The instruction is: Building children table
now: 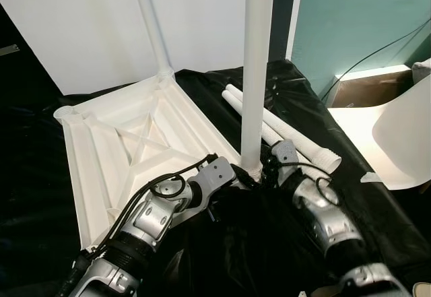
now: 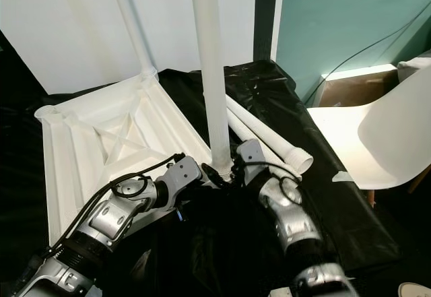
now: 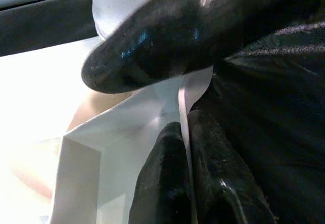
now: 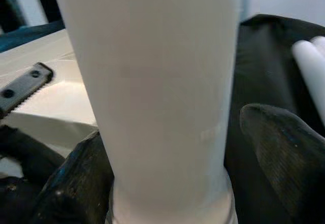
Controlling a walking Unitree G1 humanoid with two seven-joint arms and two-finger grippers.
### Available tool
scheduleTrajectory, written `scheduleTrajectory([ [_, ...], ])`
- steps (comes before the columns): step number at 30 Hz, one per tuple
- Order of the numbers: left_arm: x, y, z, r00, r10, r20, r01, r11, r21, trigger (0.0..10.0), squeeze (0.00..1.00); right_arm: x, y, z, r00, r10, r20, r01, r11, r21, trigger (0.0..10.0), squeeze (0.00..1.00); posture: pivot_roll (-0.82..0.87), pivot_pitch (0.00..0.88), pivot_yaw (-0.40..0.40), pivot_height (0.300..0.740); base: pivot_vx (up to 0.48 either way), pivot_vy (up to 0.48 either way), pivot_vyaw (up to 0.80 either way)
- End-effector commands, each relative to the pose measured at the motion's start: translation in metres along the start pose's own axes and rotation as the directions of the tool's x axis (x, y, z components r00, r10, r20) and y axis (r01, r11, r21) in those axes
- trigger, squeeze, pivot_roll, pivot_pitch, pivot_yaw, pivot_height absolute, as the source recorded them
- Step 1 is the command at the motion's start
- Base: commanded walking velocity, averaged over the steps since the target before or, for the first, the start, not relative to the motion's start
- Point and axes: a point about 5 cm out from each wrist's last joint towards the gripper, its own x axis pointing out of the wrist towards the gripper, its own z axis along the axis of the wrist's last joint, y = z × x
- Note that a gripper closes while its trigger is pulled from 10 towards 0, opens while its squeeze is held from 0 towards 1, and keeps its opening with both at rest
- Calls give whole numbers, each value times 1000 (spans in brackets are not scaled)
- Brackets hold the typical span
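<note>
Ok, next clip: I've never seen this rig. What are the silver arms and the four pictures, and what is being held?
This is a humanoid robot assembling a child's table. The two wide pictures come from cameras in its head, looking down. The two close-ups come from cameras on its wrists. On a surface covered in black plastic sheeting lies an upside-down white plastic tabletop. One white tube leg already stands in its far corner, and spare white legs lie beside it. The right end effector grips the base of an upright white leg at the near corner. The left end effector pinches the tabletop's rim there.
</note>
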Motion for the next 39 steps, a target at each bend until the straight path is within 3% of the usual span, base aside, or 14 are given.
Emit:
scheduleTrajectory([
  [1, 11, -22, -31, 988, -111, -103, 103, 991, -81, 10000, 0, 0, -4, 4, 999, 52, 8, -52, 999, -1, 10000, 0, 39, 0, 70, 740, 0, 0, 0],
  [3, 11, -21, -31, 989, -110, -102, 102, 991, -81, 10000, 0, 1, -3, 5, 990, 140, -14, -140, 990, -17, 10000, 0, 45, 0, 63, 740, 0, 0, 0],
  [4, 11, -22, -31, 989, -108, -100, 100, 992, -83, 10000, 0, 1, -3, 5, 983, 179, -30, -180, 983, -22, 7725, 0, 45, 0, 63, 740, 0, 0, 0],
  [5, 11, -22, -31, 989, -108, -100, 100, 992, -83, 10000, 0, 1, -3, 5, 983, 179, -30, -180, 983, -22, 7725, 0, 45, 0, 63, 740, 0, 0, 0],
  [6, 11, -22, -31, 989, -106, -99, 98, 992, -86, 10000, 0, 1, -3, 5, 977, 209, -43, -210, 977, -22, 4471, 0, 49, 0, 60, 740, 0, 0, 0],
  [7, 11, -22, -31, 989, -106, -99, 98, 992, -86, 10000, 0, 1, -3, 5, 977, 209, -43, -210, 977, -22, 4471, 0, 49, 0, 60, 740, 0, 0, 0],
  [8, 11, -22, -31, 990, -104, -98, 95, 991, -89, 10000, 0, -1, -3, 3, 967, 245, -68, -248, 969, -24, 0, 0, 53, 0, 58, 740, 0, 0, 0],
  [20, 9, -20, -33, 991, -89, -99, 80, 992, -97, 10000, 0, -2, -16, -1, 959, 264, -102, -256, 963, 83, 0, 0, 63, 0, 54, 740, 0, 0, 0],
  [23, 8, -19, -33, 991, -85, -101, 76, 993, -94, 10000, 0, 2, -15, 2, 986, 158, -61, -150, 981, 121, 0, 0, 63, 0, 51, 740, 0, 0, 0],
  [24, 8, -19, -33, 991, -84, -101, 75, 993, -92, 10000, 0, 8, -13, 4, 999, 8, -50, -1, 991, 133, 0, 0, 62, 0, 50, 740, 0, 0, 0],
  [25, 8, -19, -33, 991, -84, -101, 75, 993, -92, 10000, 0, 8, -13, 4, 999, 8, -50, -1, 991, 133, 0, 0, 62, 0, 50, 740, 0, 0, 0],
  [27, 9, -19, -33, 991, -85, -101, 76, 993, -92, 10000, 0, 9, -11, -5, 943, -307, -128, 323, 938, 124, 0, 0, 61, 0, 48, 740, 0, 0, 0],
  [29, 10, -20, -32, 991, -87, -99, 78, 993, -93, 10000, 0, 2, 0, -14, 871, -463, -165, 482, 870, 102, 0, 0, 61, 0, 48, 740, 0, 0, 0],
  [39, 9, -20, -33, 991, -89, -102, 80, 993, -91, 10000, 0, 8, 13, -2, 858, -509, -69, 514, 846, 142, 0, 0, 66, 0, 48, 740, 0, 0, 0],
])
